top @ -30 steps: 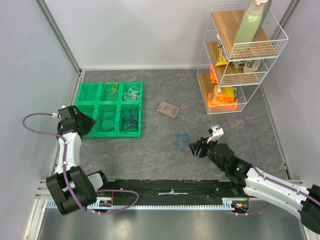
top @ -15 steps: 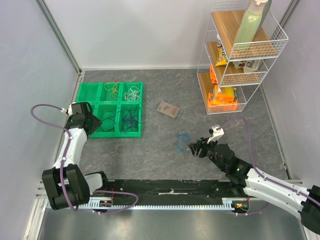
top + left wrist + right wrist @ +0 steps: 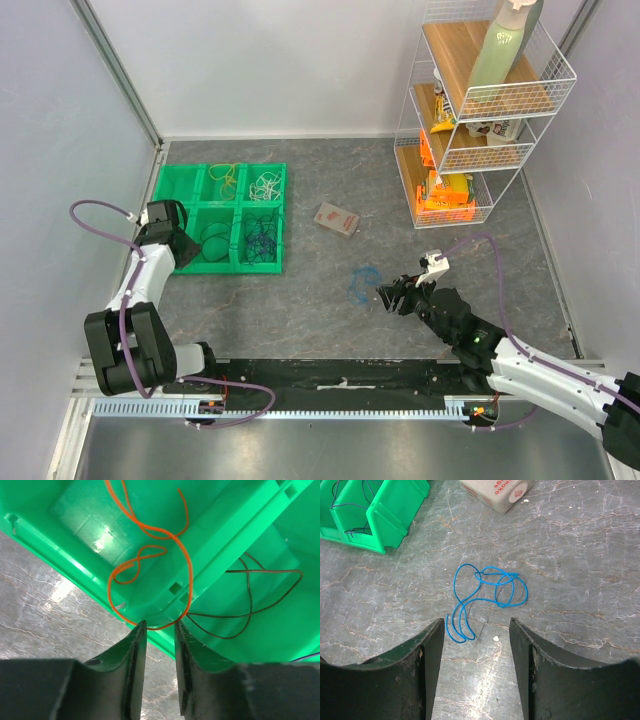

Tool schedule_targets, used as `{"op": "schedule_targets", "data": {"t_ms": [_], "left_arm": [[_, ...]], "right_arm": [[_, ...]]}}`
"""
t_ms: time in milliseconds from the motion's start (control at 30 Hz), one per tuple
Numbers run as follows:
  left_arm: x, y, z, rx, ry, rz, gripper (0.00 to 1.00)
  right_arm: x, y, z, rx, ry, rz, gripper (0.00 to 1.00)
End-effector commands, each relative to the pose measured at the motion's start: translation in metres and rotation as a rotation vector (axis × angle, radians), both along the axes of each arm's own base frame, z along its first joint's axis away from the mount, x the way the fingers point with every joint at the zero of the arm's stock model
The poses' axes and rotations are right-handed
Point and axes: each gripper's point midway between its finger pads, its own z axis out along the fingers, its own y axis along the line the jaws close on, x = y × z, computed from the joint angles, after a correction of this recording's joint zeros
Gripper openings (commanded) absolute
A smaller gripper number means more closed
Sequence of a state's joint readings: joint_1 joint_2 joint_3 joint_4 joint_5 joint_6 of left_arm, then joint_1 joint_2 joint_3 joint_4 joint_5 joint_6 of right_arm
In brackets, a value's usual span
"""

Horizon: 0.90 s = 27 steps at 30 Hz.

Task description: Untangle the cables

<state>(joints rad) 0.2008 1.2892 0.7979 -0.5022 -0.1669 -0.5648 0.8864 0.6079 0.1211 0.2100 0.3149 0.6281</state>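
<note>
Box (image 3: 495,492) lettering unreadable; left pincer (image 3: 155,629) narrow at orange cable (image 3: 190,570); right pincer (image 3: 476,625) wide over blue cable (image 3: 490,571).

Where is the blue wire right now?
In the top view, the blue cable lies loose on the table, right of centre, between the small box and the open right gripper.

A robotics lab test cell. Plain pale wall panels (image 3: 60,120) in aluminium framing enclose my grey marbled counter (image 3: 330,180). My left arm (image 3: 138,290) and right arm (image 3: 540,375) are bolted to a slotted metal rail (image 3: 340,410). A green sorting tray (image 3: 200,204) and a wire shelf rack (image 3: 452,45) stand on the counter.
</note>
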Motion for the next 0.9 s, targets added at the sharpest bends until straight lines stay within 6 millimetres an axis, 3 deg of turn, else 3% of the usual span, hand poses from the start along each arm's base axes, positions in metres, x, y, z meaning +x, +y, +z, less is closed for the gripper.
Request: {"op": "schedule_targets", "data": {"t_ms": [0, 200, 567, 700, 867], "left_arm": [[0.016, 0.009, 0.021, 0.06, -0.062, -0.021, 0.28], [0.018, 0.009, 0.028, 0.072, -0.089, -0.04, 0.03], [0.039, 0.017, 0.077, 0.163, -0.232, -0.103, 0.02], [0.059, 0.021, 0.099, 0.173, -0.303, -0.111, 0.02], [0.086, 0.031, 0.11, 0.184, -0.328, -0.104, 0.02]], "right_arm": [[0.003, 0.0, 0.008, 0.032, -0.022, -0.014, 0.62], [0.002, -0.001, 0.008, 0.035, -0.025, -0.016, 0.62], [0.003, 0.0, 0.007, 0.029, -0.02, -0.014, 0.62], [0.003, 0.0, 0.008, 0.032, -0.022, -0.014, 0.62], [0.003, -0.001, 0.008, 0.035, -0.025, -0.017, 0.62]]}}
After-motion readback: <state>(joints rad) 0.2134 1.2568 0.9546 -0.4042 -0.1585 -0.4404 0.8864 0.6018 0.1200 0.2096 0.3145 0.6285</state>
